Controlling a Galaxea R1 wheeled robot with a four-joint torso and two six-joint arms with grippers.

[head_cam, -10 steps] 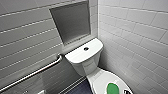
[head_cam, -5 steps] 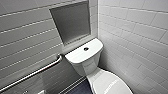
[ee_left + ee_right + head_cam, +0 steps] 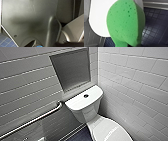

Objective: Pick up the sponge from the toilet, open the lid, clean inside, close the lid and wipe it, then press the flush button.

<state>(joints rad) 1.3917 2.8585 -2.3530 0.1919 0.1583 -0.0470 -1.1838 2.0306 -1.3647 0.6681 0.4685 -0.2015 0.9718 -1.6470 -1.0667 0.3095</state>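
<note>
Sponge (image 3: 125, 23): bright green and porous, up on edge close before the right wrist camera, in front of the white lid (image 3: 99, 18) and the dark tiled floor (image 3: 156, 25).
Handling: we judge it light, soft and squashy, slippery once wet. It is best pinched across its flat faces near one end, leaving the broad part free.
Right hand (image 3: 133, 45): appears closed on the sponge's narrowed end.
Left hand: we cannot tell whether it is open or closed.
Lid position: down, lower right of the head frame.
Flush button (image 3: 86, 96): mid-frame, on the tank top of the toilet (image 3: 85, 110).
Grab bar (image 3: 32, 120): lower left.
</note>
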